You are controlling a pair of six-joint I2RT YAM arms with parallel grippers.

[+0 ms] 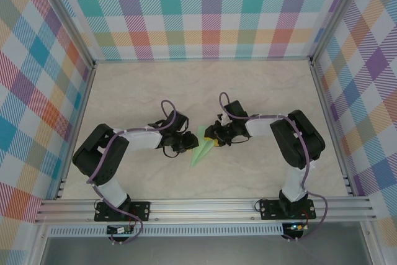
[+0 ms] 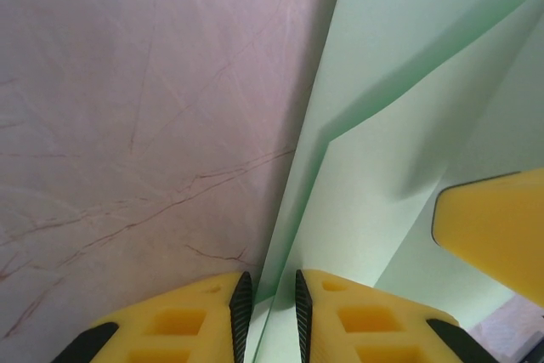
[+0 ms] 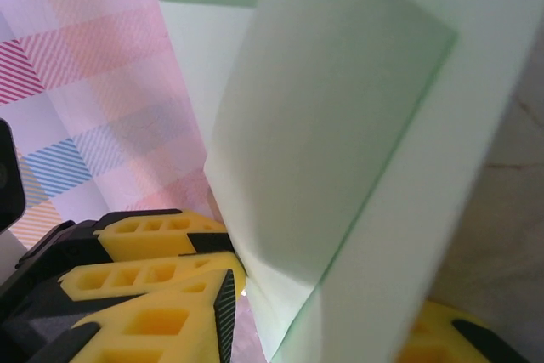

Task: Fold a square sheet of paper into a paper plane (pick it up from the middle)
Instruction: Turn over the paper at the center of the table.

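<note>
The paper plane (image 1: 198, 152) sits close to the middle of the desk (image 1: 155, 91), a little nearer the near edge than the far one, directly between the two tools. Its long axis runs from far to near, with the near end leaning slightly toward the left edge and narrowing there. The left tool (image 1: 183, 143) meets it from the left side and the right tool (image 1: 214, 138) from the right, both touching or almost touching it, so neither arm is clearly nearer. The two approaches cross the long axis rather than run along it, and I judge the coming crease or pinch turns on that.

In the left wrist view the left tool (image 2: 272, 316) is narrow. Its black pads (image 2: 242, 312) stand almost together with a thin paper edge running down between them, so it appears to pinch a fold of the plane. A yellow finger (image 2: 497, 240), probably the right tool's, rests over the paper at the right.

In the right wrist view a flap of the plane (image 3: 340, 125) stands up between the right tool's (image 3: 331, 312) fingers. I cannot tell whether they press it or merely flank it.

The paper is thin, matte, pale green and sharply creased, with flat layered panels. It will likely buckle if squeezed off the crease. The desk is smooth, beige and marble-veined. The tool fingers are hard yellow plastic with dark pads.
</note>
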